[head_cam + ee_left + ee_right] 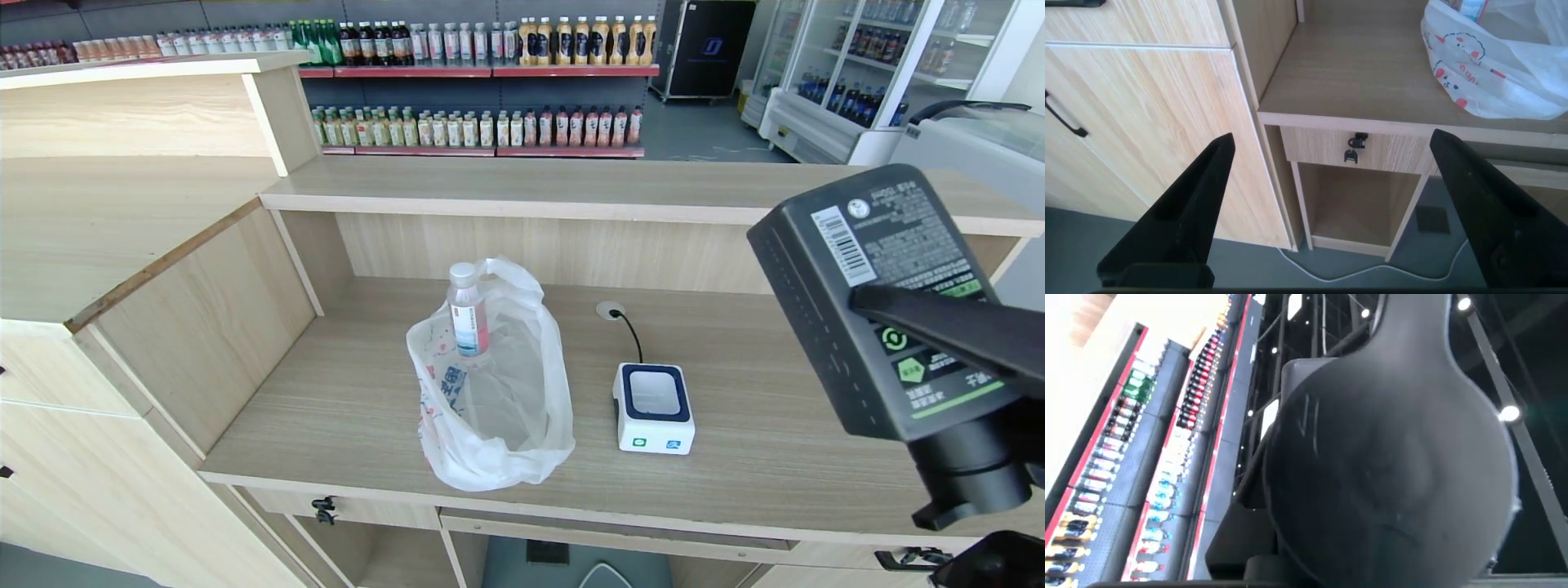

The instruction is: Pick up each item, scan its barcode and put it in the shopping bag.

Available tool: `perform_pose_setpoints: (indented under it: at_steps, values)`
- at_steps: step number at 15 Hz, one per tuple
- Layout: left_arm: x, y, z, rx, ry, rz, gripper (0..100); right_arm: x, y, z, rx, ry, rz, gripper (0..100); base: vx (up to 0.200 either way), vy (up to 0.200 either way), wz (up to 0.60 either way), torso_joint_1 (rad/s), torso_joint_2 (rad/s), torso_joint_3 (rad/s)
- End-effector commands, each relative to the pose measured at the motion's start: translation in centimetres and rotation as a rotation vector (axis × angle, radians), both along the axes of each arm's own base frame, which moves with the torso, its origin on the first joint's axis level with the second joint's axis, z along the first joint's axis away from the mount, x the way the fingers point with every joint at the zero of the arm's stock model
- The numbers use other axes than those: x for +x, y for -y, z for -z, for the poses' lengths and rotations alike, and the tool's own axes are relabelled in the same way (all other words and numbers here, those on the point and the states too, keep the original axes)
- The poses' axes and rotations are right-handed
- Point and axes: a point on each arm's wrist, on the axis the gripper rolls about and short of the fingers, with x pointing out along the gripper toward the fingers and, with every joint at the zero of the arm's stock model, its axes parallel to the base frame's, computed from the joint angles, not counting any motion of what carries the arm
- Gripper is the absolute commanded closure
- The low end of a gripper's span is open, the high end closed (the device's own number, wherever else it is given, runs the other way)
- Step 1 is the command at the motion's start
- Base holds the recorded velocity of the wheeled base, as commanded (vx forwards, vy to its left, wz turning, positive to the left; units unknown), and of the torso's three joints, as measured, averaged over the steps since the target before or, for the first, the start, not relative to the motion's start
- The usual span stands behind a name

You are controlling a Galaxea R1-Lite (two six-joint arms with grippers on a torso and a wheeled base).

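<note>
My right gripper (898, 320) is shut on a black container (824, 327) with a white barcode label, held high at the right, well above the counter and right of the scanner. One finger (939, 322) crosses its labelled face. The container's dark body (1388, 457) looms close in the right wrist view. A white scanner (653, 407) with a blue-framed window sits mid-counter. Left of it stands the open white shopping bag (506, 425) with a clear bottle (468, 314) upright inside. My left gripper (1333, 155) hangs open and holds nothing, low in front of the counter, below the bag (1486, 73).
The wooden counter (775, 441) has a raised back ledge and a side wall at the left. A black cable (633, 335) runs from the scanner to a hole behind it. A drawer with a key (1354, 149) sits under the counter edge.
</note>
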Motion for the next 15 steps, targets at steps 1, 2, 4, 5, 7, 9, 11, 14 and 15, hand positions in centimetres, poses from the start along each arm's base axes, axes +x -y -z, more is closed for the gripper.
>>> perform_pose_setpoints:
  at_steps: [1,2,4,5,7,9,11,14,15]
  values:
    - [0.0,0.0,0.0,0.0,-0.002,-0.001,0,0.2,-0.5,0.5,-0.014,-0.018,-0.014,100,0.0,0.0,0.0,0.0,0.0,0.0]
    - [0.0,0.0,0.0,0.0,-0.002,-0.001,0,-0.1,-0.6,0.5,-0.019,-0.002,-0.026,100,0.0,0.0,0.0,0.0,0.0,0.0]
    - [0.0,0.0,0.0,0.0,-0.002,-0.001,0,-0.5,-1.0,0.8,-0.026,-0.002,-0.058,100,0.0,0.0,0.0,0.0,0.0,0.0]
    - [0.0,0.0,0.0,0.0,-0.002,-0.001,0,-0.8,-1.0,0.9,-0.026,-0.002,-0.067,100,0.0,0.0,0.0,0.0,0.0,0.0]
    - [0.0,0.0,0.0,0.0,-0.002,-0.001,0,-2.0,-1.1,0.7,-0.015,0.017,-0.117,100,0.0,0.0,0.0,0.0,0.0,0.0]
    - [0.0,0.0,0.0,0.0,-0.002,-0.001,0,-2.7,-1.3,0.6,-0.008,0.029,-0.152,100,0.0,0.0,0.0,0.0,0.0,0.0]
    - [0.0,0.0,0.0,0.0,-0.002,-0.001,0,-3.0,-1.3,0.6,-0.007,0.03,-0.163,100,0.0,0.0,0.0,0.0,0.0,0.0]
    - [0.0,0.0,0.0,0.0,-0.002,-0.001,0,-3.7,-1.0,0.6,-0.016,0.022,-0.174,100,0.0,0.0,0.0,0.0,0.0,0.0]
    - [0.0,0.0,0.0,0.0,-0.002,-0.001,0,-3.9,-0.9,0.6,-0.023,0.028,-0.18,100,0.0,0.0,0.0,0.0,0.0,0.0]
